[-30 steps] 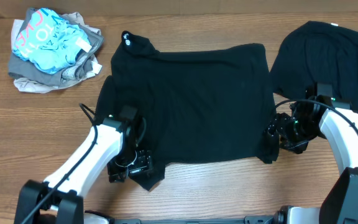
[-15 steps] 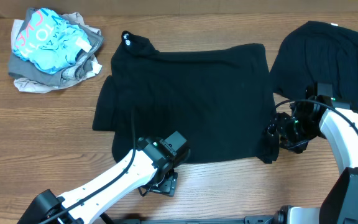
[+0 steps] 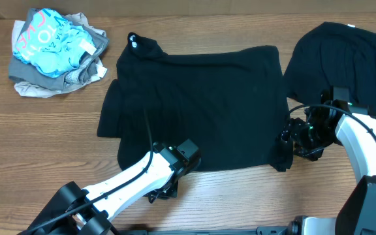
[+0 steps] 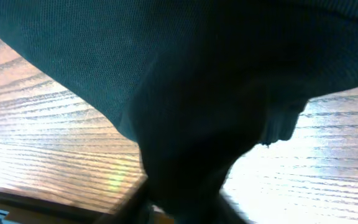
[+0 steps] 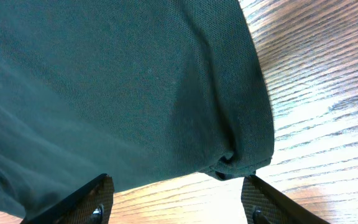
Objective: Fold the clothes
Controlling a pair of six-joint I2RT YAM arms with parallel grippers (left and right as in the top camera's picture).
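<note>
- Table point(image 3: 240, 196): wood, carries everything.
- Black shirt point(image 3: 201, 104): spread flat mid-table, white logo point(image 3: 132, 37) at far-left collar. Laid open, probably to take a fold.
- Second black shirt point(image 3: 344, 59): bunched at far right, apparently set aside.
- Garment bundle point(image 3: 54, 52): heaped in far-left corner, unfolded.
- Left gripper point(image 3: 165, 190): at near hem, cloth close in front of its camera. Jaws hidden, grip cannot be told.
- Right gripper point(image 3: 284, 149): at shirt's near-right corner, jaws spread astride it, nothing pinched.
</note>
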